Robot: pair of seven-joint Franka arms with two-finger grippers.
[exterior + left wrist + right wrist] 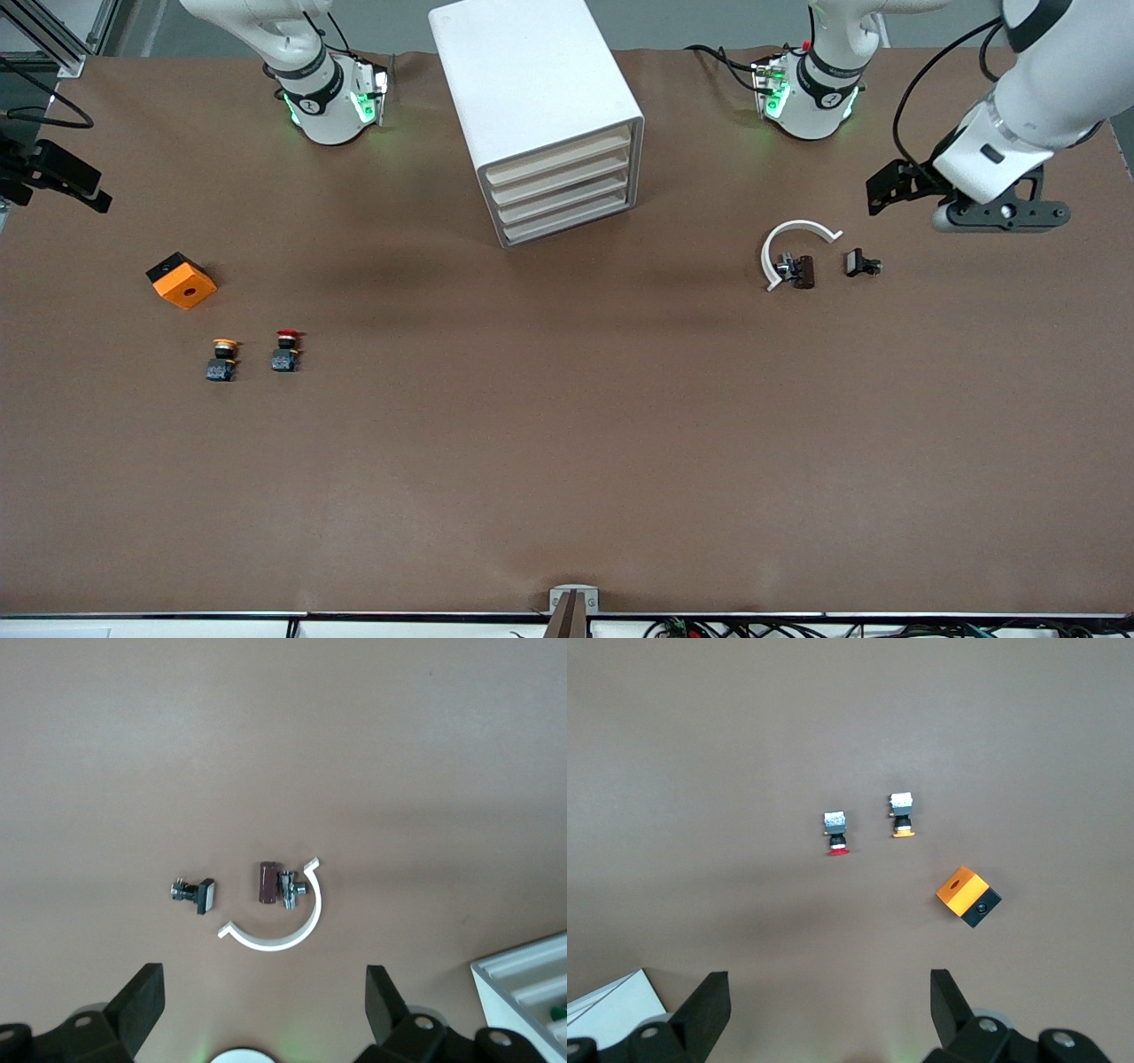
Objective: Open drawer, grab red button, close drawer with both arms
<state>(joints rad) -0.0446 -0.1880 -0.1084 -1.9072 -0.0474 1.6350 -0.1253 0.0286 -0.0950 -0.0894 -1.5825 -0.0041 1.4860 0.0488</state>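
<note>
The white cabinet [532, 71] stands between the arm bases. Its top drawer [560, 159] is shut, like the three below it. The red-capped button [286, 350] stands on the table toward the right arm's end, beside a yellow-capped button [222, 359]; the red one also shows in the right wrist view [836, 832]. My right gripper [80, 188] hangs open and empty above that end's edge [828, 1005]. My left gripper [890, 189] hangs open and empty above the left arm's end [263, 1005]. Both arms are apart from the cabinet.
An orange cube with a hole [182, 280] lies near the buttons, farther from the front camera. Toward the left arm's end lie a white C-shaped ring [784, 244], a brown part [802, 271] and a small black part [859, 263]. A cabinet corner [532, 988] shows in the left wrist view.
</note>
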